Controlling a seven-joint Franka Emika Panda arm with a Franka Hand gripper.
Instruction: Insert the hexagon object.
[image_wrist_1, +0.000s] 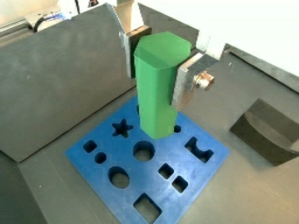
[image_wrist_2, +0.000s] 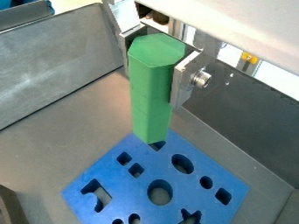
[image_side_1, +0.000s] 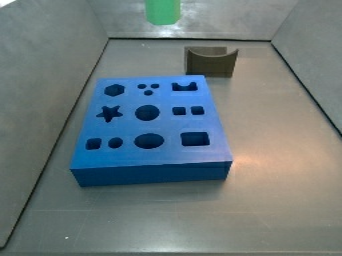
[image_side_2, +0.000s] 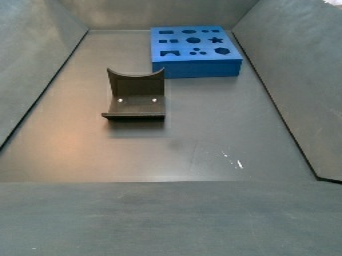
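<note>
My gripper (image_wrist_1: 156, 74) is shut on the hexagon object (image_wrist_1: 158, 96), a bright green six-sided peg held upright between the silver fingers (image_wrist_1: 187, 83). It hangs high above the blue block with shaped holes (image_wrist_1: 128, 175), and its lower end appears over the block in both wrist views. The gripper (image_wrist_2: 155, 74), the peg (image_wrist_2: 149, 105) and the block (image_wrist_2: 140, 188) also show in a wrist view. In a side view only the peg's lower end (image_side_1: 160, 10) shows, above and behind the block (image_side_1: 147, 125). In a side view the block (image_side_2: 195, 50) lies at the back; gripper and peg are out of view.
The dark grey fixture (image_side_1: 210, 60) stands on the floor behind the block and to its right; it also shows in a side view (image_side_2: 134, 97) and a wrist view (image_wrist_1: 271, 129). Sloping grey walls (image_side_1: 54, 100) enclose the floor.
</note>
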